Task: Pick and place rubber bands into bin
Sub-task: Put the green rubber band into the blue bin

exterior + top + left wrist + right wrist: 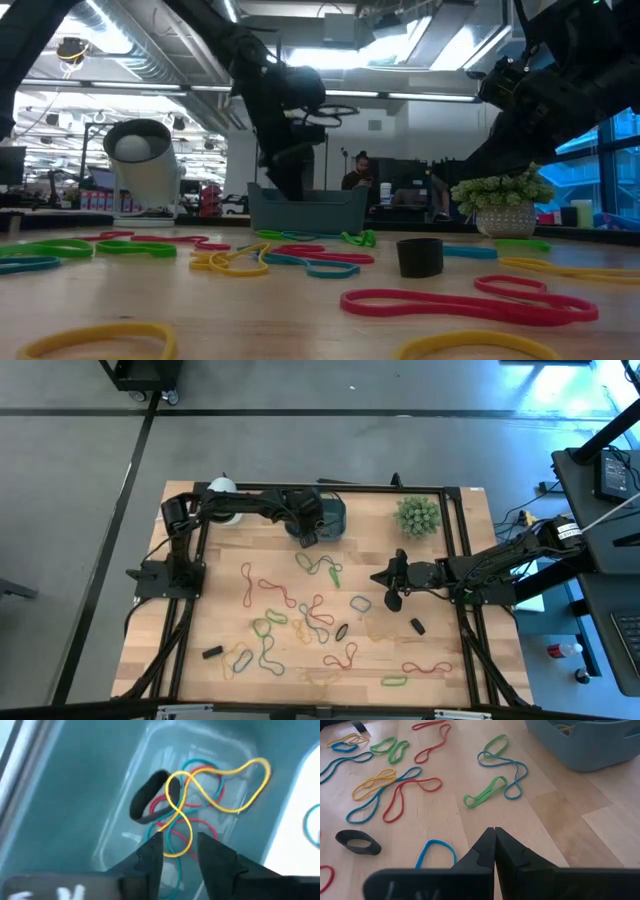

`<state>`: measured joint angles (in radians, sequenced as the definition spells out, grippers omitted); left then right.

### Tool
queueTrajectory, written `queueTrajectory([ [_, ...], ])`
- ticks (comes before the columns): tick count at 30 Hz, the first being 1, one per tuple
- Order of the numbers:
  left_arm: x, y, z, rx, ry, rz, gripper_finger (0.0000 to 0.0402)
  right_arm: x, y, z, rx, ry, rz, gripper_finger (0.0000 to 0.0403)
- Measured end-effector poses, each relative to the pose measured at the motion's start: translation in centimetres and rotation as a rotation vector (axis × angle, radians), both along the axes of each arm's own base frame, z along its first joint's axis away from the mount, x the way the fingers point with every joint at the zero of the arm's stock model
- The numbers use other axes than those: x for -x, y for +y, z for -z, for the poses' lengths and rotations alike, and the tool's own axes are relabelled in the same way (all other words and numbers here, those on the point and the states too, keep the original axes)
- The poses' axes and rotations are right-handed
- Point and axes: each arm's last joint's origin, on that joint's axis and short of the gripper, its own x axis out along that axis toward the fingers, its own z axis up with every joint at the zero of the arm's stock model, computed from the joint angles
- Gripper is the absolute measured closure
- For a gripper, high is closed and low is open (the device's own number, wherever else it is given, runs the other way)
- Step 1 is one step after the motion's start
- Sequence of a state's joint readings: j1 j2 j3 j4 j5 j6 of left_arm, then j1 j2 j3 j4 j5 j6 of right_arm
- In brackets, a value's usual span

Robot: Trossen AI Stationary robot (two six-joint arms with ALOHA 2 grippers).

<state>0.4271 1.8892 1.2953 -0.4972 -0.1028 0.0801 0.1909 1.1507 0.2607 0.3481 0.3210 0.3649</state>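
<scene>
The teal bin (pixel 335 518) stands at the table's far edge, near the middle. My left gripper (pixel 182 855) hangs open inside it, pointing down. Below it a yellow rubber band (pixel 220 785) lies on red and blue bands and a black ring (pixel 147 797) on the bin floor (pixel 75 800). One loop of the yellow band shows between the fingertips; I cannot tell whether it touches them. Many coloured rubber bands (pixel 300 615) lie scattered over the wooden table. My right gripper (pixel 494 832) is shut and empty, hovering above the table's right part (pixel 391 595).
A spiky green ball plant (pixel 417 515) stands right of the bin, and a white cylinder (pixel 222 490) stands at the far left. Small black pieces (pixel 417 626) (pixel 212 652) and a black ring (pixel 357 842) lie among the bands. People sit in the room behind (pixel 360 172).
</scene>
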Motion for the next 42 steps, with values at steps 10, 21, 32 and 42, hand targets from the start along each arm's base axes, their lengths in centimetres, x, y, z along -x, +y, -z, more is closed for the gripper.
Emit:
queueTrajectory([
  [10,2.5,-3.5,-6.7,0.109,-0.166,0.026,0.029,0.0,0.0,0.0,-0.013,-0.001,0.008,0.0396],
  [21,10.5,-12.6,-8.5,0.038,-0.37,0.036,0.0394,0.1,0.0,0.3,-0.028,0.019,0.013,0.0396],
  [32,16.4,-16.8,-3.8,0.004,-0.423,0.023,0.0399,-1.8,3.3,-3.7,-0.095,0.232,-0.083,0.0401],
  [42,17.5,-17.1,-1.4,-0.018,-0.372,0.036,0.0399,-1.3,12.0,-7.0,-0.165,0.561,-0.155,0.0402],
])
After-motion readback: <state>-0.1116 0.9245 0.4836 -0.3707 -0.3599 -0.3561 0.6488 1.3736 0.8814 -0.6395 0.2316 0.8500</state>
